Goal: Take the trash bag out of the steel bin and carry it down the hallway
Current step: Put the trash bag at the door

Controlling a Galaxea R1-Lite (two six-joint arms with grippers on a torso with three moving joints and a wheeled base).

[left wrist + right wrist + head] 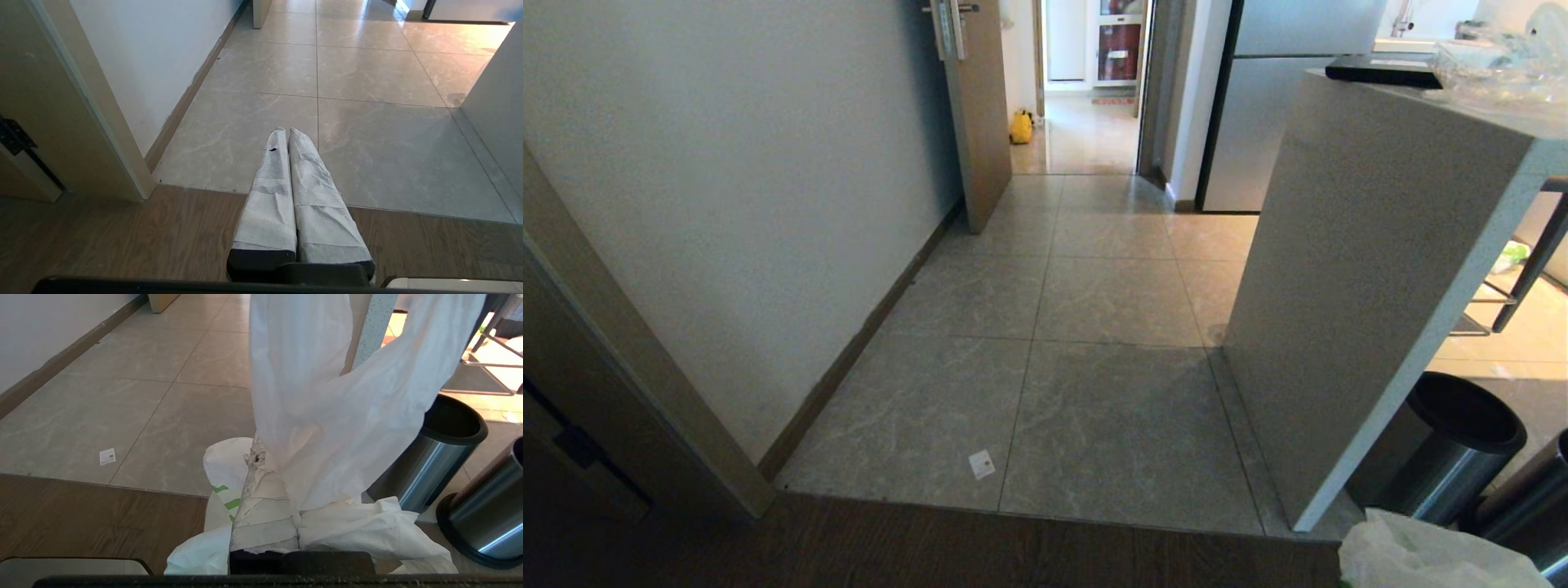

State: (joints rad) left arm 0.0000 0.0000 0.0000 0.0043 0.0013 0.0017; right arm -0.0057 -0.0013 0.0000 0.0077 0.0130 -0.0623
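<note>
1. Right now the right gripper point(261, 465) is clamped on the trash bag point(327, 416), white plastic draped over its wrapped fingers point(261, 522), green print showing below.
2. Bag is out of the steel bin point(433, 457); in the head view only a corner of the bag point(1413, 555) shows at lower right, next to the bin point(1445, 449).
3. Second steel bin point(486, 518) stands just beside the first.
4. Left gripper point(288, 134) has fingers pressed together, holding nothing, over the wood floor point(122, 237) edge.
5. Hallway point(1086, 310) tiles run ahead to an open door point(980, 106); white counter point(1372, 245) on the right, small paper tag point(982, 464) on the tiles.
</note>
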